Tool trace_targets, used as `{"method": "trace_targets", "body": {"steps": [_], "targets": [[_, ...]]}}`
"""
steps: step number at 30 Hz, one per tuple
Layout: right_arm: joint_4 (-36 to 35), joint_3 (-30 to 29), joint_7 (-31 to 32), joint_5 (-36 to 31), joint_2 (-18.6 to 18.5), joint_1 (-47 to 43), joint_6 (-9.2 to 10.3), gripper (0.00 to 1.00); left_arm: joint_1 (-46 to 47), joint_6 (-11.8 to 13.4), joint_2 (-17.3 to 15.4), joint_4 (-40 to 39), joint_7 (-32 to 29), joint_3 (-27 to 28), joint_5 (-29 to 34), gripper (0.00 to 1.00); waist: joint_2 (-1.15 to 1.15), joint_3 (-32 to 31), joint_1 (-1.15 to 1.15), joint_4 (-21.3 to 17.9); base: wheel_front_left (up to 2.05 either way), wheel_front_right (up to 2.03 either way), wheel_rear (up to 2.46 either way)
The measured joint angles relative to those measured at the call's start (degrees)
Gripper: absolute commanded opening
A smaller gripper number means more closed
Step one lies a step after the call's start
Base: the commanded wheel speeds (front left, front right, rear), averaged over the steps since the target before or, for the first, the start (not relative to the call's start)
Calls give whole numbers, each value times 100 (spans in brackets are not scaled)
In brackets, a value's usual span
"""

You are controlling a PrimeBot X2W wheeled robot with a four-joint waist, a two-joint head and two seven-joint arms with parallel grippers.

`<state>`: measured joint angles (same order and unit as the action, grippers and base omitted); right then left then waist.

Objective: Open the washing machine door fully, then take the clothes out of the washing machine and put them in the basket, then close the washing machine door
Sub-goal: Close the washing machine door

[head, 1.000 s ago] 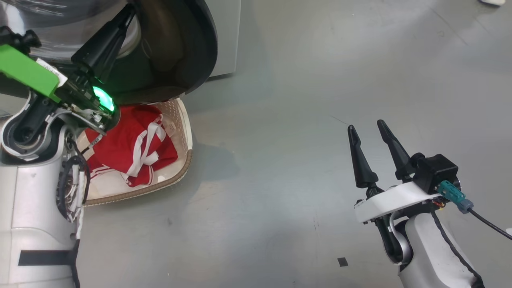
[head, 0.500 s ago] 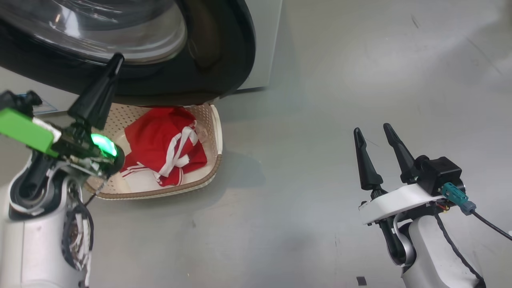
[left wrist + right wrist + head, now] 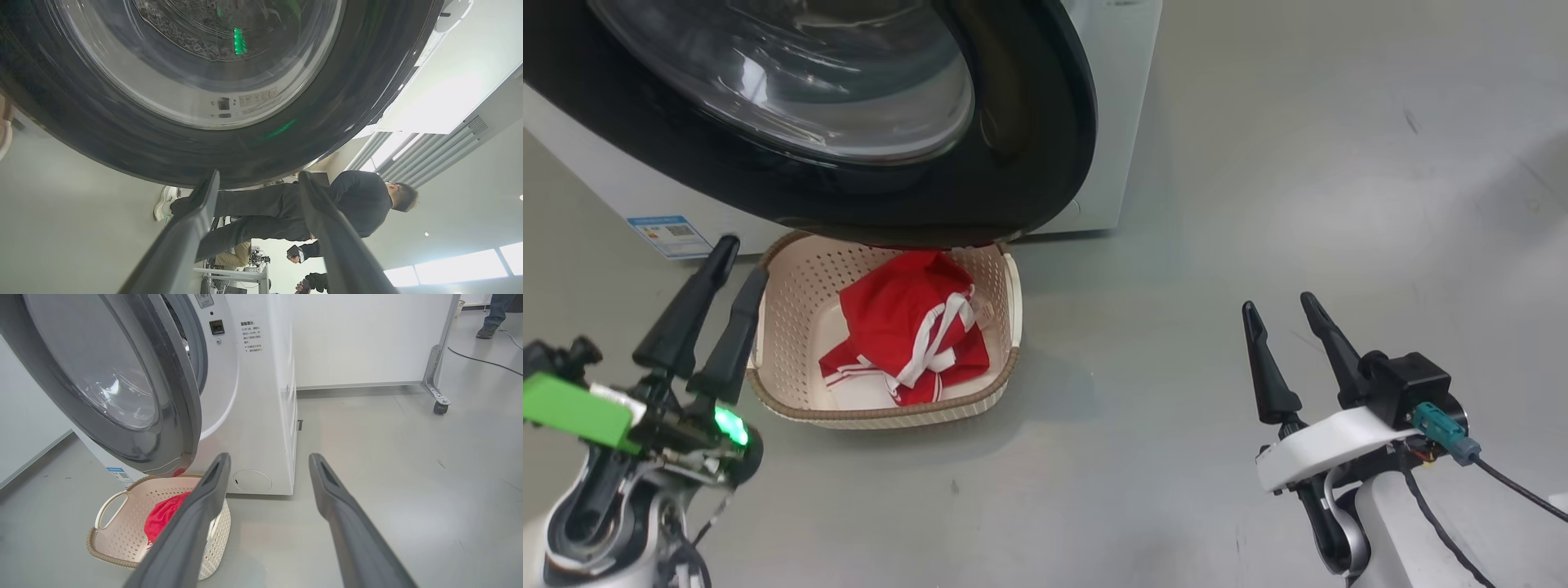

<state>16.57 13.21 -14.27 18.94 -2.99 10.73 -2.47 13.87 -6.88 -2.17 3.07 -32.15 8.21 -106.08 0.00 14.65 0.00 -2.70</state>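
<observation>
left gripper: 2 fingers spread, nothing held | right gripper: 2 fingers spread, nothing held | 1 basket: set just right of left jaws, well left of right jaws | clothes: 1 red bundle laid in basket | 1 door: seen ajar beyond left jaws, over basket's far rim

Your robot's arms are white and round. Each one ends in 2 long black pointy fingers. On the left gripper you see a green block and a glowing green light. The right gripper has a black box, a blue-green plug and a thin black cable.
</observation>
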Motion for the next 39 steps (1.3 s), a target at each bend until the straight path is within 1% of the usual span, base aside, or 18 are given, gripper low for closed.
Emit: {"method": "trace_targets", "body": {"steps": [4,5,8,11,14,18,20,22,23,27,28,33,38,39], "targets": [[48,0,0,-1,0,-94,-1,100,-328,0,3,-111,90,60,92,100,0,-136,0,44,0,0,0],[71,-1,0,-1,0,-165,-1,100,-532,0,11,-197,221,107,176,100,0,-227,0,70,0,0,0],[90,-7,0,-1,1,-231,-1,100,-709,0,15,-272,333,143,181,100,0,-315,0,94,0,0,0],[143,-5,0,-12,1,-333,-22,100,-1018,0,23,-449,679,305,502,100,0,-481,0,136,0,0,0],[168,-5,0,-43,2,-372,-43,100,-1195,0,24,-549,837,339,545,100,0,-565,0,150,0,0,0],[190,-12,0,-43,4,-488,-43,100,-1497,0,25,-673,1316,397,1020,100,0,-736,0,171,0,0,0],[200,-34,0,-43,4,-561,-42,100,-1629,0,24,-755,1539,382,1385,100,0,-822,0,182,0,0,0],[203,-58,0,-43,2,-631,-41,100,-1738,0,23,-851,1772,319,1885,100,0,-906,0,197,0,0,0],[208,-77,0,-43,-1,-684,-37,100,-1843,0,23,-958,1992,194,2538,100,0,-985,0,217,0,0,0],[203,-89,0,-52,-10,-744,-35,100,-1983,0,-23,-1158,2501,-19,3657,100,0,-1115,0,262,0,0,0],[202,-88,0,-53,-12,-751,-35,100,-1992,0,-67,-1190,2650,-59,3922,100,0,-1140,0,273,0,0,0],[164,-90,0,-94,-23,-766,-34,100,-2077,-2,-485,-1338,3255,-323,5436,100,0,-1259,0,298,0,0,0],[134,-96,0,-119,-37,-779,-26,100,-2263,-4,-600,-1290,3686,-532,6495,100,0,-1362,0,287,0,0,0],[133,-98,0,-121,-40,-786,19,100,-2315,3,-654,-1258,3685,-638,6698,100,0,-1383,0,281,0,0,0]]}}
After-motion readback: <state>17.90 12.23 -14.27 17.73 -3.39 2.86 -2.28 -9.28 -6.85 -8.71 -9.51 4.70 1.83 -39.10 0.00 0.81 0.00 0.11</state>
